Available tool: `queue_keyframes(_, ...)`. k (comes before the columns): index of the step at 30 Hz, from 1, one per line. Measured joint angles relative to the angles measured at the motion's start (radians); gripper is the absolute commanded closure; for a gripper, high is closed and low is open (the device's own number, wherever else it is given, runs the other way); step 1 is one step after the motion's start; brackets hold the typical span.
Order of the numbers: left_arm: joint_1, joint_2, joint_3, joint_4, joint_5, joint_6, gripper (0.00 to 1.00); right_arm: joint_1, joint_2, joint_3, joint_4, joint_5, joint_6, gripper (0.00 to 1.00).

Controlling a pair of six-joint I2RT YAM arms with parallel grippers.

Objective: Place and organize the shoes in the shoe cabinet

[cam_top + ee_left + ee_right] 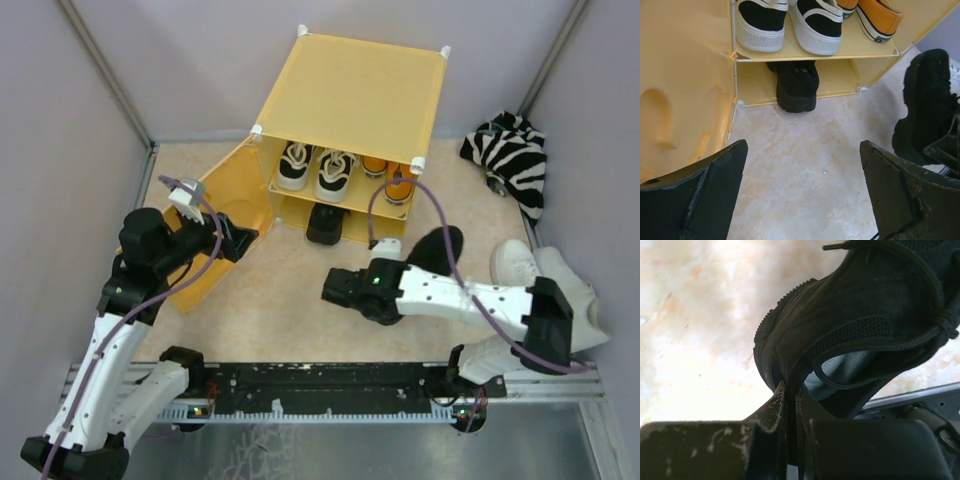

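Note:
The yellow shoe cabinet (350, 90) stands at the back with its door (215, 225) swung open to the left. On its upper shelf sit the black-and-white pair (315, 168) and the orange pair (390, 180), also seen in the left wrist view (790, 22) (880, 17). An all-black shoe (326, 222) (797, 85) lies on the lower shelf. My right gripper (790, 390) is shut on the heel collar of a second black shoe (860, 315) (438, 250), in front of the cabinet's right side. My left gripper (802, 190) (245, 240) is open and empty, beside the door.
White shoes (545, 275) lie at the right by my right arm. A zebra-striped cloth (512, 150) sits in the back right corner. Grey walls close in both sides. The marbled floor (805, 145) lies in front of the cabinet.

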Motion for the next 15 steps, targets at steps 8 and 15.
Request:
queue_keyframes(8,0.0,0.013,0.0,0.0,0.0,0.0,0.01,0.094,0.13,0.053,0.215,-0.095,-0.158,1.0)
queue_keyframes(15,0.0,0.012,0.0,0.0,0.0,-0.002,0.01,0.119,0.164,0.066,0.421,-0.22,-0.35,1.0)
